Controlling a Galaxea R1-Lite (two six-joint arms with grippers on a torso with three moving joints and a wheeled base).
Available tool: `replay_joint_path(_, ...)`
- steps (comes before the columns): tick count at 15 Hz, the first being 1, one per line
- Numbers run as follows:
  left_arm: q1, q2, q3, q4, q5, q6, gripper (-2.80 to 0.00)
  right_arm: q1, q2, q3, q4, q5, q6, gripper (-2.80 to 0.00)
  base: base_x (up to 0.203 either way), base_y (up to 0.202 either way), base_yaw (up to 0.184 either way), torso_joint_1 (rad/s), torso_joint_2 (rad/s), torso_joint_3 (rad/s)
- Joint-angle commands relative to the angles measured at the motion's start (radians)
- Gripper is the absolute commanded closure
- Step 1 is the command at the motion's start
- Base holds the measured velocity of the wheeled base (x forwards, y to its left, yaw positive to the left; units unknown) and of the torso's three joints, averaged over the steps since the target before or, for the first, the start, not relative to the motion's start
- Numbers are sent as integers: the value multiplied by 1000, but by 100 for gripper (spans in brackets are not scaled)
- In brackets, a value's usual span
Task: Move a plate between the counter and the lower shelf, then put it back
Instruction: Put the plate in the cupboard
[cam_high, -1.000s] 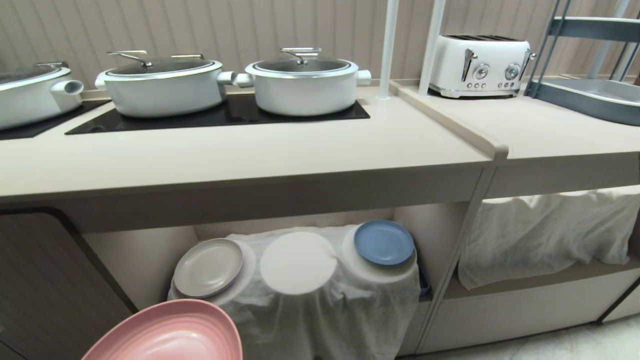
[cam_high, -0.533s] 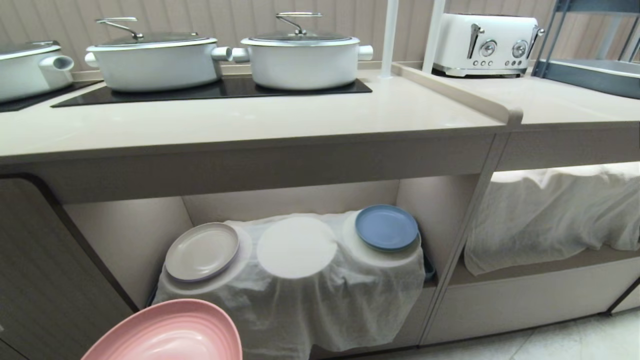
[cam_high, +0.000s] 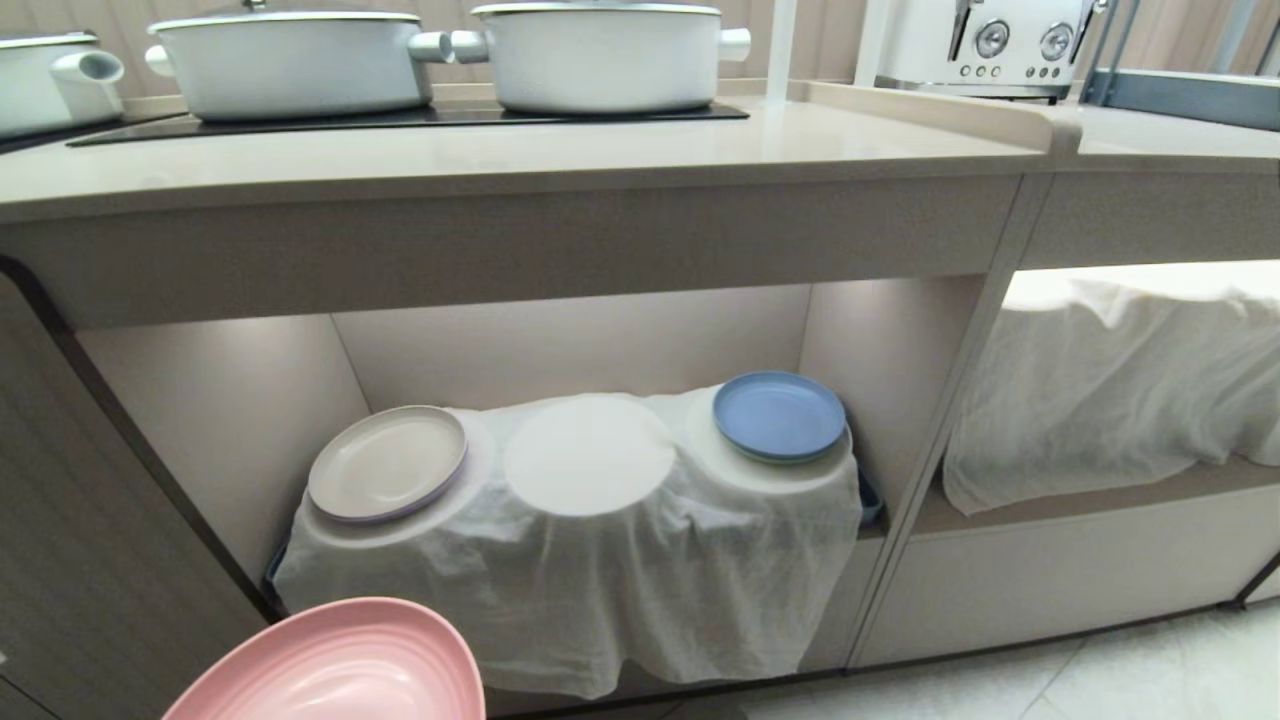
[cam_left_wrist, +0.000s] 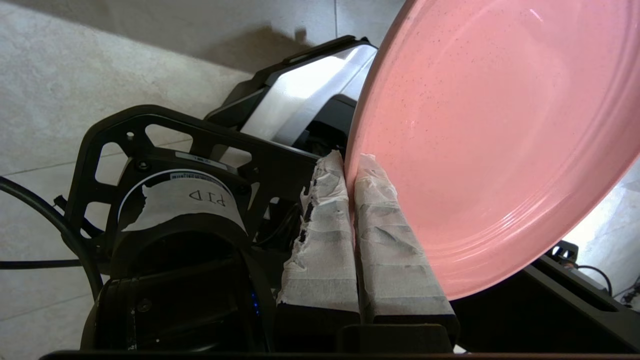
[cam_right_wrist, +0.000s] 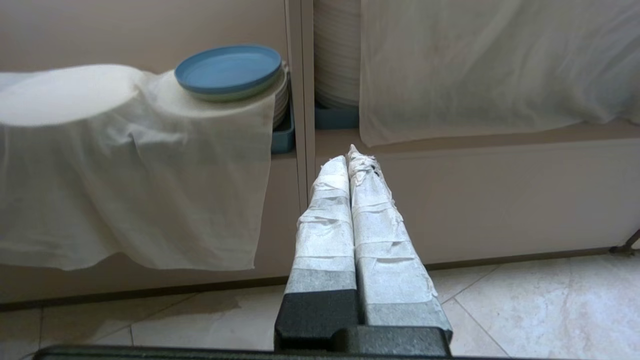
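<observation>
Under pale counter (cam_high: 500, 160), lit shelf (cam_high: 570, 340)

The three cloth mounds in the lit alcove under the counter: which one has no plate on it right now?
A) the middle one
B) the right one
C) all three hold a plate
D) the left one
A: the middle mound is bare white cloth, while the cream-beige plate lies on the left mound and the blue plate on the right one.

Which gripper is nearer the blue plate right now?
Right. The right gripper, shut and empty, hangs low in front of the shelf divider, just below and beside the blue plate. The left gripper holds the pink plate further left.
</observation>
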Motion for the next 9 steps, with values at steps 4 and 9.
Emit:
replay_joint_path(4, 1, 0, 0, 6, -1, -2, 0, 0, 0, 0, -1, 0, 0, 0, 0, 0, 0, -54, 216, 162)
replay_joint_path(9, 1, 0, 0, 6, -2, -2, 0, 0, 0, 0, -1, 0, 0, 0, 0, 0, 0, -1, 13, 14)
